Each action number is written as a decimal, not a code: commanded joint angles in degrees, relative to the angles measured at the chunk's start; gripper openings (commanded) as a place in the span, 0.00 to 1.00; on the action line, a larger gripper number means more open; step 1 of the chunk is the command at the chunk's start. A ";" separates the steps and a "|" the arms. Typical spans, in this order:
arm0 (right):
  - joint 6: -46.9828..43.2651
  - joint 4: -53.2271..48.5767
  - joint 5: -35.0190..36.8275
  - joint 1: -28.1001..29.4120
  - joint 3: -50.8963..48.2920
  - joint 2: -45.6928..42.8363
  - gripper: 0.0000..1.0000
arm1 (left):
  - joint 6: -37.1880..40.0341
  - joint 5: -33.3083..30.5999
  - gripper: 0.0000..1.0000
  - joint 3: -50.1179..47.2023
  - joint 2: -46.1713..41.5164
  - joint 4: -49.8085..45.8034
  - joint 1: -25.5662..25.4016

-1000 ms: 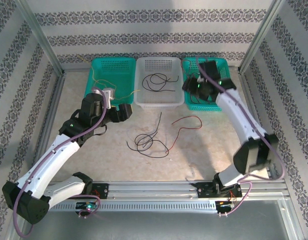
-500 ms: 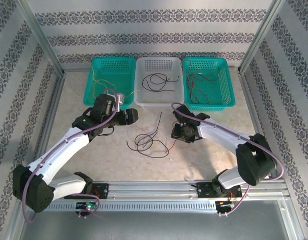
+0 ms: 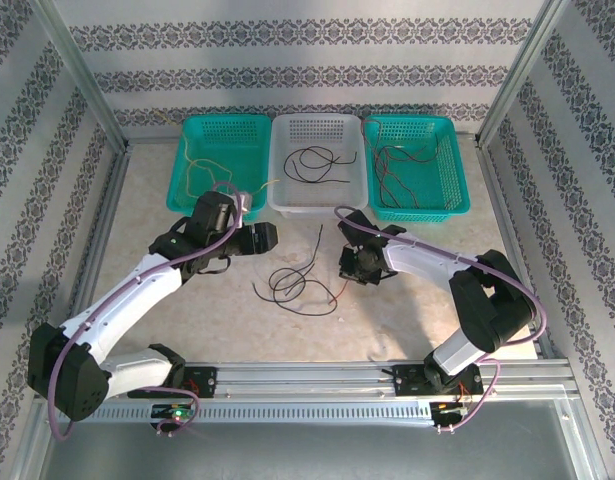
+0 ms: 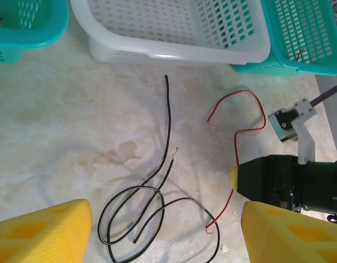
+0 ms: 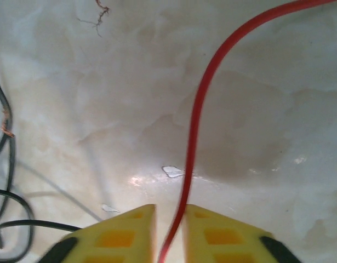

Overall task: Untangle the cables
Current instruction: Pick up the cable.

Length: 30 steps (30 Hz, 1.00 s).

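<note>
The jaws of the right gripper are closing around the red cable but not yet gripping it, which rises from between the yellow fingers toward one o'clock in the right wrist view. The jaws of the left gripper stand released and wide apart, grasping nothing, above the black cables.

Seen from above, with the middle of the table as the centre of the dial, the black cables lie in loose crossed loops just off centre toward seven o'clock, one straight end reaching up to twelve. The right gripper is low over the table just beside them at three o'clock, and the left gripper is at nine.

In the left wrist view the red cable's bare end lies near the loops; whether it touches them I cannot tell.

Along the far edge sit a left green basket at eleven o'clock with a yellow cable in it, a white basket at twelve with a black cable, and a right green basket at one with more dark cables.
</note>
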 commanded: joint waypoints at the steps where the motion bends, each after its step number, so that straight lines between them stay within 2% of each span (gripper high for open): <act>1: -0.94 -1.36 1.01 0.10 0.97 -0.12 0.13 | -0.08 -1.28 0.73 -0.79 -1.21 -1.25 -0.63; 5: -2.50 -2.86 1.18 0.14 1.49 -1.29 0.00 | 0.02 -1.10 0.72 -1.65 -0.70 -1.74 -0.74; 13: -3.13 -4.62 3.24 0.42 -1.51 -9.75 0.00 | 1.65 -0.87 0.69 -3.21 3.00 -2.09 -1.63; 21: -1.50 -5.10 3.91 2.03 -5.54 -14.81 0.00 | 2.39 1.64 0.62 -6.58 15.18 0.47 -2.60; 30: 0.76 -4.57 4.36 4.70 -6.47 -15.44 0.00 | 1.84 3.06 0.48 -5.31 24.63 5.57 -2.89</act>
